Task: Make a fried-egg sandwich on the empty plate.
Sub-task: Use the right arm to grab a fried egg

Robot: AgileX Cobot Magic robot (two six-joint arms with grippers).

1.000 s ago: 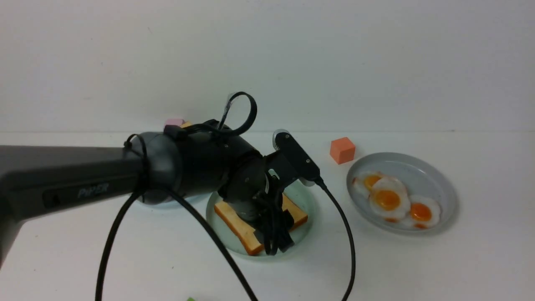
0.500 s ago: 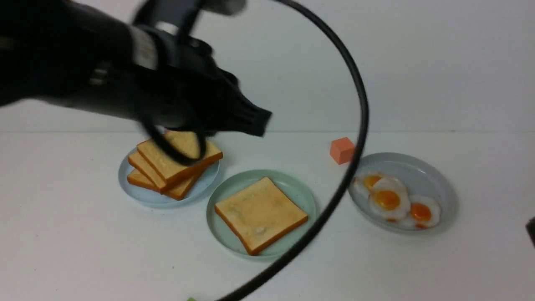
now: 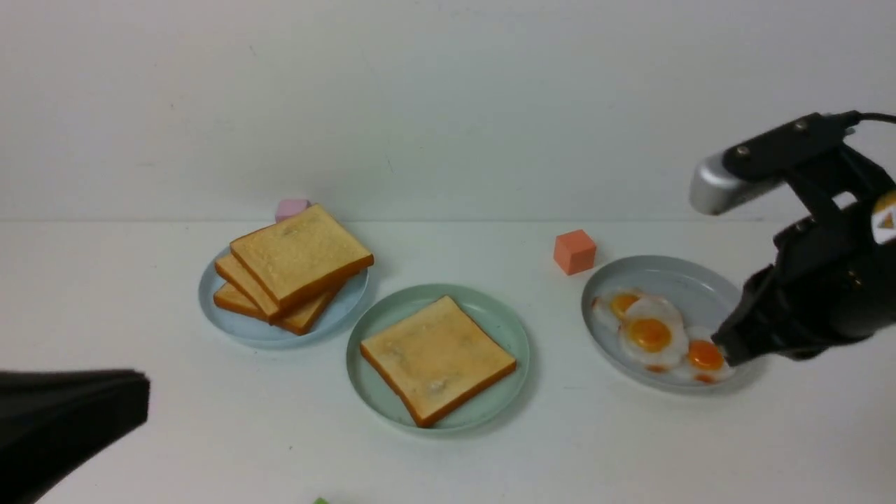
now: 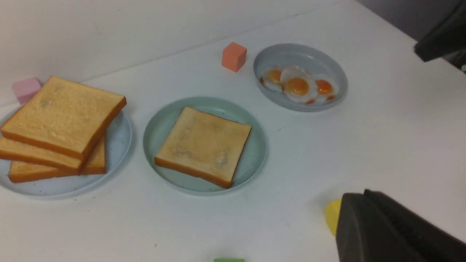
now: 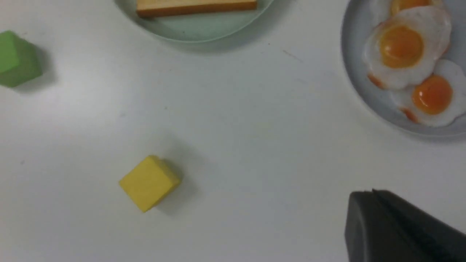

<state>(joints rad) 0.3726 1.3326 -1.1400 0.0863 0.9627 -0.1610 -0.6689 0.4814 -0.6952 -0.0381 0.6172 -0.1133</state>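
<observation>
Mint-green plate (image 3: 500, 325) bearing one toast slice (image 3: 437, 357), left claw (image 4: 358, 203) clenched, right claw (image 3: 728, 350) clenched (its sticker (image 3: 885, 217) unreadable) near fried eggs (image 3: 651, 334)

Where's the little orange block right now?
In the front view the orange block sits on the table, right of the middle, just left of the grey plate holding the fried eggs.

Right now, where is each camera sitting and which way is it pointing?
Front view: on the robot's side between the arms, facing forward over the table at the mint-green plate; right hand by the eggs, left hand low on the left.
Left wrist view: on the left wrist, facing across the table toward the eggs; its own hand's tip shows.
Right wrist view: on the right wrist, facing down at the table; its own hand's tip shows.
Shared: both wrist views catch the yellow cube and eggs.
</observation>
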